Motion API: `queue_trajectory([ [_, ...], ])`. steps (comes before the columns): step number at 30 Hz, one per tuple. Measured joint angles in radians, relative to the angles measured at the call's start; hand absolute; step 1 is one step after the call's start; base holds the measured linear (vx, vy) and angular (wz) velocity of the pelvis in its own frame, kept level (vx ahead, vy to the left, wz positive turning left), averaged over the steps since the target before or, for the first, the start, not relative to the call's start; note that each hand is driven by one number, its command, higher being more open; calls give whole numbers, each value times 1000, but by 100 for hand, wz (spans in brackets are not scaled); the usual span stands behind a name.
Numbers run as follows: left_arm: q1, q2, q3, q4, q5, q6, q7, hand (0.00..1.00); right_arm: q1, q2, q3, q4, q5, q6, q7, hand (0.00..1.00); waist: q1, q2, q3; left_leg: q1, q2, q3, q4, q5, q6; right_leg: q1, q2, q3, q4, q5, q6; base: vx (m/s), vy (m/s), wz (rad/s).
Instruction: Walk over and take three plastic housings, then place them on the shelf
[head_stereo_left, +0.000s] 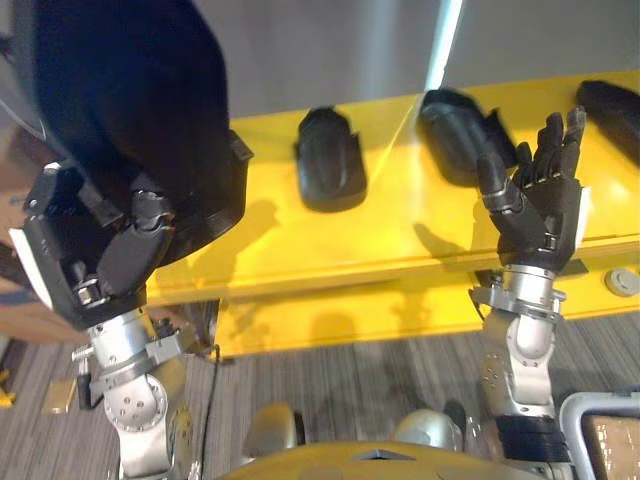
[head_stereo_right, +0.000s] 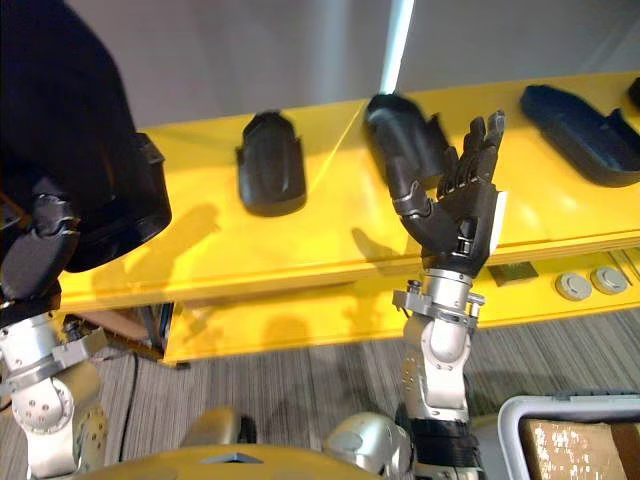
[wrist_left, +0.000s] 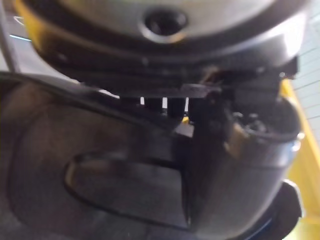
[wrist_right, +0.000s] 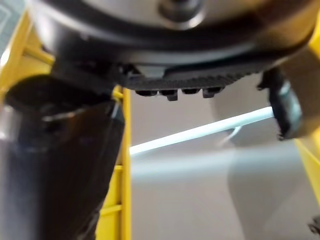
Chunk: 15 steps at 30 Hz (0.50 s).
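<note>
A big black plastic housing (head_stereo_left: 130, 110) is held up at the upper left, level with the shelf's left end, and my left hand (head_stereo_left: 110, 250) is shut on its lower edge with the thumb curled over it. In the left wrist view the housing (wrist_left: 100, 175) lies close against the hand. Three more black housings lie on the yellow shelf (head_stereo_left: 330, 250): one in the middle (head_stereo_left: 332, 160), one right of it (head_stereo_left: 460, 135), one at the far right (head_stereo_left: 615, 115). My right hand (head_stereo_left: 540, 200) is raised in front of the shelf, open and holding nothing, its fingers straight up beside the second housing.
Two round grey discs (head_stereo_right: 590, 282) sit on the shelf's front rail at the right. A grey-rimmed bin with a brown box (head_stereo_right: 580, 440) stands at the lower right. Striped grey carpet (head_stereo_left: 350, 380) lies below the shelf. A grey wall rises behind it.
</note>
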Motion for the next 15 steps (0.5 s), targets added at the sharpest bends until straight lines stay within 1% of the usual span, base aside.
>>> queue_trajectory([
  [1, 7, 11, 9, 21, 2, 21, -6, 0, 9, 31, 9, 0, -15, 0, -4, 100, 14, 7, 7, 12, 0, 36, -31, 6, 41, -8, 0, -21, -27, 83, -29, -112, 439, -39],
  [2, 8, 15, 28, 41, 3, 41, -4, 0, 12, 45, 15, -3, -21, 0, -1, 100, 12, 2, 4, 31, -5, 51, -83, 31, 72, -21, 24, -58, 64, -7, -49, -95, 383, -32],
  [3, 8, 16, 42, 43, 2, 48, -5, 0, 13, 47, 16, -6, -21, 0, 3, 100, 13, 2, 3, 44, -8, 57, -120, 50, 80, -18, 52, -73, 102, -57, -40, -40, 290, -12],
  [4, 1, 27, 72, 44, -10, 48, -6, 0, 18, 49, 15, -17, -23, 0, 8, 100, 13, -1, -1, 64, -26, 57, -204, 99, 90, -10, 112, -92, 149, -151, -34, 12, 213, -2],
  [5, -12, 34, 83, 45, -22, 49, -7, 0, 25, 48, 10, -33, -28, 0, 8, 100, 13, -15, -8, 70, -35, 56, -244, 123, 94, 0, 140, -112, 150, -196, -29, 13, 253, 14],
  [6, -59, 41, 91, 45, -51, 51, -3, 0, 36, 49, -12, -77, -49, 0, 6, 100, 12, -22, -12, 72, -59, 43, -322, 174, 104, 19, 203, -131, 138, -277, -38, 2, 175, 26],
  [7, -80, 40, 88, 45, -59, 58, 0, 0, 42, 48, -22, -92, -56, 0, 3, 100, 9, -23, -12, 73, -67, 38, -345, 192, 110, 32, 226, -132, 120, -297, -44, -14, 174, 37],
  [8, -112, 38, 78, 44, -74, 63, 5, 0, 51, 48, -32, -108, -67, 0, -3, 100, 3, -23, -13, 74, -84, 27, -377, 216, 119, 57, 256, -136, 71, -316, -61, -18, 89, 34],
  [10, -119, 10, 43, 28, -71, 86, 16, 0, 64, 50, -29, -109, -94, 0, -19, 100, 0, -23, -13, 74, -101, 25, -388, 229, 130, 104, 287, -126, -32, -322, -81, -38, 37, 19],
  [11, -112, 0, 29, 24, -70, 90, 17, 0, 66, 50, -29, -109, -96, 0, -22, 100, 0, -22, -12, 73, -102, 25, -386, 229, 130, 117, 291, -120, -55, -317, -84, -37, -1, 3],
  [12, -94, -17, 3, 16, -65, 98, 18, 0, 67, 50, -29, -109, -106, 0, -29, 100, 1, -21, -12, 69, -99, 25, -383, 229, 130, 128, 298, -118, -75, -296, -77, 0, 0, 0],
  [15, -55, -29, -28, 7, -66, 108, 7, 0, 66, 48, -36, -109, -131, 0, -65, 100, 0, -21, -12, 68, -89, 19, -382, 234, 121, 128, 310, -116, -70, -294, -80, -63, -53, 2],
])
